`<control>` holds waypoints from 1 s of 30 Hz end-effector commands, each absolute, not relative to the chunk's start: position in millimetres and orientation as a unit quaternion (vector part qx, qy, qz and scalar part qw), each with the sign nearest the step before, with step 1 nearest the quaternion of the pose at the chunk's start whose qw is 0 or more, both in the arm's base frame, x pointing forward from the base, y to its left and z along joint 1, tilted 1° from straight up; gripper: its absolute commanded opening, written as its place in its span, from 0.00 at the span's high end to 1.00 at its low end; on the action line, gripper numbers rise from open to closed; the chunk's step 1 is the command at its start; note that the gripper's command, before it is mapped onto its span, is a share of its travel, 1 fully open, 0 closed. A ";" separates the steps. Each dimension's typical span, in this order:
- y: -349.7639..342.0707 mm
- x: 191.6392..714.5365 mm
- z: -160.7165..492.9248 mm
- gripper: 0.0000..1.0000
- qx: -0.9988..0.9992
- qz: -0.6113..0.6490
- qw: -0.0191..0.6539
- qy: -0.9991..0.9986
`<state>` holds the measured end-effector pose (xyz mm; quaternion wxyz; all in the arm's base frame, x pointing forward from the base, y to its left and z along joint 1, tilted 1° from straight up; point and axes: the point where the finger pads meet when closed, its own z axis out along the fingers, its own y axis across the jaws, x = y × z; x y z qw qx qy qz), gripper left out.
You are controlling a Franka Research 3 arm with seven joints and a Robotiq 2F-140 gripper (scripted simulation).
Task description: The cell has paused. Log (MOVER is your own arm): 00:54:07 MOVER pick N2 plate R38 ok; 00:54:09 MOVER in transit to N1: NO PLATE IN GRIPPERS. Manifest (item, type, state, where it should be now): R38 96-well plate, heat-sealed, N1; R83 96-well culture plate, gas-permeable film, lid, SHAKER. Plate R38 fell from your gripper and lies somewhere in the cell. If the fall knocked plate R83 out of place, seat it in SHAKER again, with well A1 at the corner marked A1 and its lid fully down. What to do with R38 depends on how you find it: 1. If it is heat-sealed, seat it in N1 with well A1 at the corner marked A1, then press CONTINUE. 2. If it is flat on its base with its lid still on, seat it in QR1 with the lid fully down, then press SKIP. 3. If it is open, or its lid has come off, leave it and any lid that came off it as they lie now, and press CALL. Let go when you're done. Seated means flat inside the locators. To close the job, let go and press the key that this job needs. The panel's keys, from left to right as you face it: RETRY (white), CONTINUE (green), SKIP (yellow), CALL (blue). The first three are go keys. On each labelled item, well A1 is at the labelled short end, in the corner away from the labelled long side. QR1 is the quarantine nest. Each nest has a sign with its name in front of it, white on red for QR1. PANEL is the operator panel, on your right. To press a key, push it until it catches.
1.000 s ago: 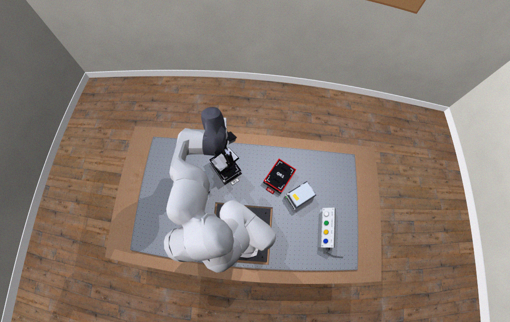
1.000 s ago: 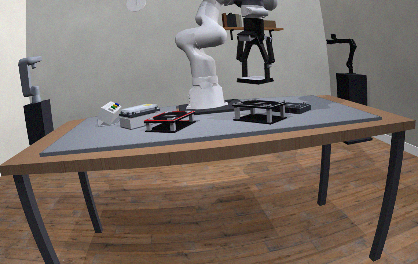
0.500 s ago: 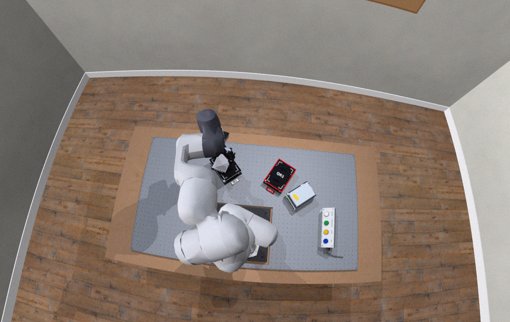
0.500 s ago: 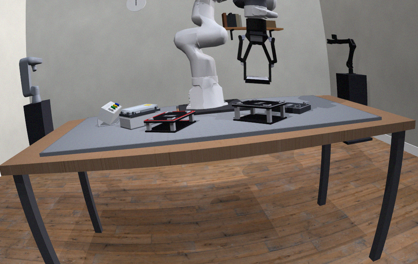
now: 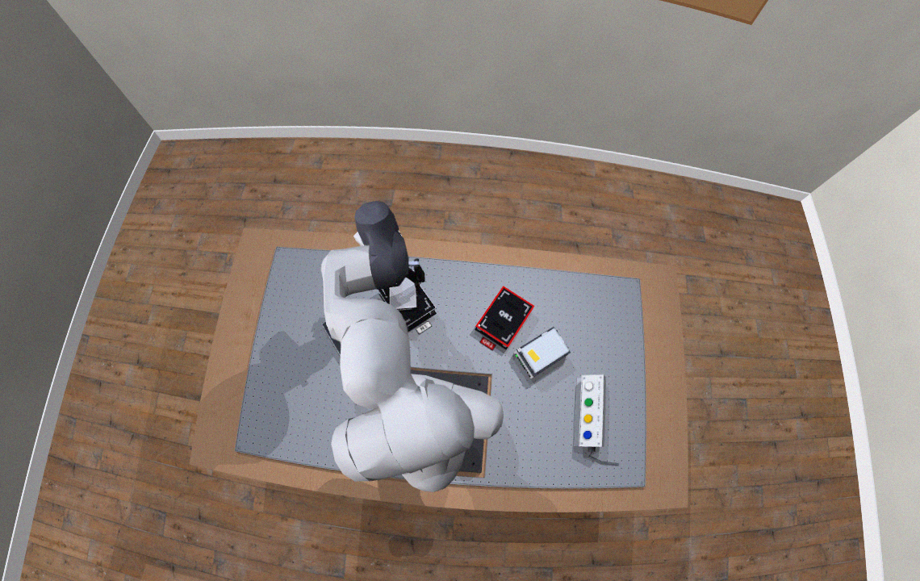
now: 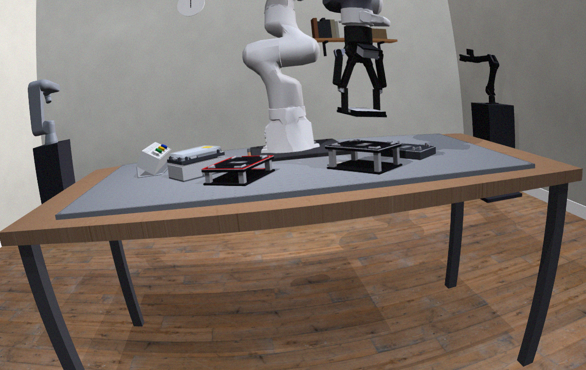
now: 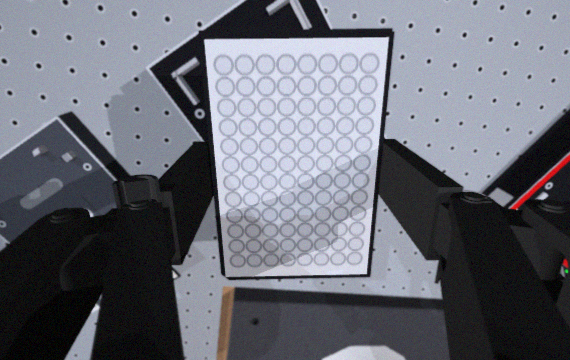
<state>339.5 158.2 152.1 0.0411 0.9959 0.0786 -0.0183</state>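
The plate (image 5: 403, 297) (image 6: 362, 111) (image 7: 295, 165), which you should treat as R38, is off the bench, up in the air over N1 (image 5: 428, 311) (image 6: 364, 146) (image 7: 235, 25). The hand (image 5: 404, 283) (image 6: 360, 102) (image 7: 295, 165) is grasping it by its long sides. Its flat, ringed top looks heat-sealed, so your job is likely N1, then CONTINUE (image 5: 588, 401) (image 6: 159, 150).

Before you lower it, turn the plate to match the nest; the wrist view shows their edges at an angle. Check which end is A1 first, as you can't read a label on the plate here. Centre it over the corner locators, come down straight and slowly, and release only once it lies flat. A skewed descent could leave an edge riding on a locator.

The exterior view gives you the height gap above N1, which the wrist view can't judge. The wrist view gives you the seal and the plate's heading; from the top, the arm covers much of both plate and nest. It also shows N2 (image 5: 331, 338) (image 6: 419, 149) (image 7: 40, 170) more openly at the left.

To the right stands QR1 (image 5: 504, 328) (image 6: 237, 163) (image 7: 555, 175), then the lidded plate (image 5: 546, 352) (image 6: 196, 152), apparently in place on SHAKER (image 6: 182, 171), and PANEL (image 5: 595, 411) (image 6: 148, 158) beyond.
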 end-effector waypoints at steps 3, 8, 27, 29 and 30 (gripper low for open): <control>156.9 343.2 149.4 0.90 0.970 -0.011 0.020 0.242; 156.8 343.3 145.4 0.90 0.953 -0.008 0.012 0.303; 155.5 344.4 105.8 0.90 0.940 -0.005 0.005 0.341; 155.4 344.5 102.2 0.90 0.940 -0.005 0.005 0.341; 155.3 344.5 100.7 0.90 0.940 -0.005 0.005 0.341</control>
